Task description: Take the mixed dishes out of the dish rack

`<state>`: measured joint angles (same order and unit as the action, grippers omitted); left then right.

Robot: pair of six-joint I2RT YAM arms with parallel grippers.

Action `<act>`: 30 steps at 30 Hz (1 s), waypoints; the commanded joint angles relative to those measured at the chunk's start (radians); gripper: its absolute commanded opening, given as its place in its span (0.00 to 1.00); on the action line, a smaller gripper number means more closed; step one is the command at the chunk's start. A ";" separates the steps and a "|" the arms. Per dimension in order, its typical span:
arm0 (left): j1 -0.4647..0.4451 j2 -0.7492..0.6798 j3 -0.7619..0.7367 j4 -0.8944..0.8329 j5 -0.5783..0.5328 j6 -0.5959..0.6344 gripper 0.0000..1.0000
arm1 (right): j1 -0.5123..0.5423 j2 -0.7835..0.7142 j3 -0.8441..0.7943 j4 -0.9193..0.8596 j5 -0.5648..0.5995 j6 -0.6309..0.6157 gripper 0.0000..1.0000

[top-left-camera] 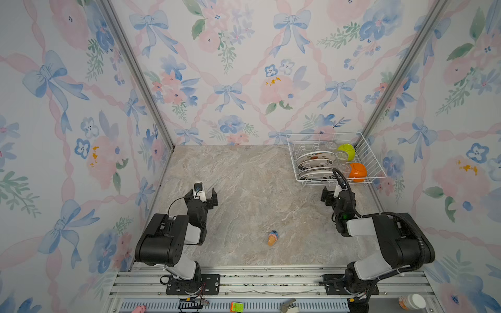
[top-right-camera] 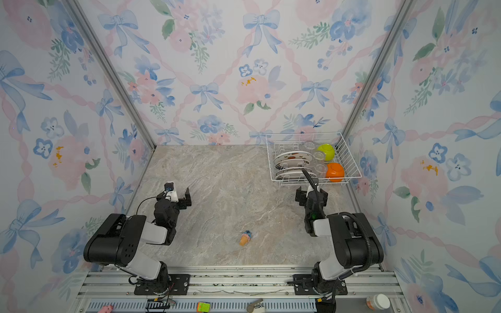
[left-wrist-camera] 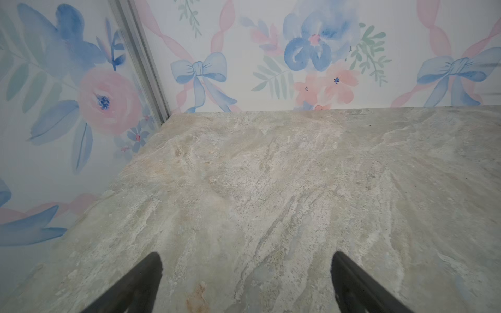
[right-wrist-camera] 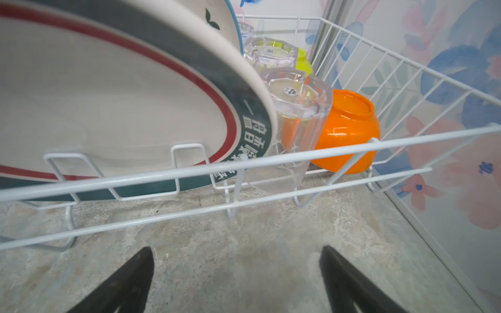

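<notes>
Far right corner of the bench (top-left-camera: 244,189), about 2 o'clock in both top views: dish rack (top-left-camera: 372,158) (top-right-camera: 349,160), fully loaded.
- Plates (top-left-camera: 311,158) stand on edge between the prongs on the 9 o'clock side of the rack, leaning.
- Three clear glasses (top-left-camera: 342,155), upside down, run in a row down the middle.
- Lime-green bowl (top-left-camera: 347,151) sits at the far 3 o'clock side; orange bowl (top-left-camera: 357,171) is just nearer, mouth down.

Right arm: base on the near rail at 5 o'clock, elbow folded out toward the side wall, forearm reaching toward 12 o'clock.
- Right hand (top-left-camera: 337,191) sits low, just short of the rack's near wire, not touching it.
- Right wrist view: fingers spread wide, nothing between them (right-wrist-camera: 236,249). Beyond them are the rack wires (right-wrist-camera: 271,160), a green-and-red-rimmed plate (right-wrist-camera: 108,94), a glass (right-wrist-camera: 298,108) and the orange bowl (right-wrist-camera: 349,130).

Left arm: base at 7 o'clock, shoulder link folded back toward the left wall, forearm pointing to 12 o'clock.
- Left hand (top-left-camera: 202,193) is at about 9 o'clock, well apart from the rack.
- Left wrist view: fingers wide apart and empty (left-wrist-camera: 246,257) over bare bench (left-wrist-camera: 271,176).

Small orange-and-blue toy (top-left-camera: 272,238) lies on its side at 6 o'clock, between the two arms.
</notes>
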<state>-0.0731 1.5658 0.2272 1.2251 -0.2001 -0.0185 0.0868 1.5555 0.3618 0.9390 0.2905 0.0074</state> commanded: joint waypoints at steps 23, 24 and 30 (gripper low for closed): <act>0.041 0.003 0.014 -0.015 0.082 -0.014 0.98 | -0.004 -0.003 0.017 0.001 -0.012 0.009 0.97; 0.041 0.003 0.015 -0.014 0.082 -0.014 0.98 | -0.002 -0.003 0.017 0.001 -0.011 0.009 0.97; 0.042 0.003 0.025 -0.037 0.132 0.002 0.98 | -0.007 -0.004 0.019 -0.006 -0.022 0.012 0.97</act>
<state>-0.0383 1.5658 0.2333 1.2053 -0.1131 -0.0219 0.0864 1.5555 0.3618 0.9390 0.2832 0.0082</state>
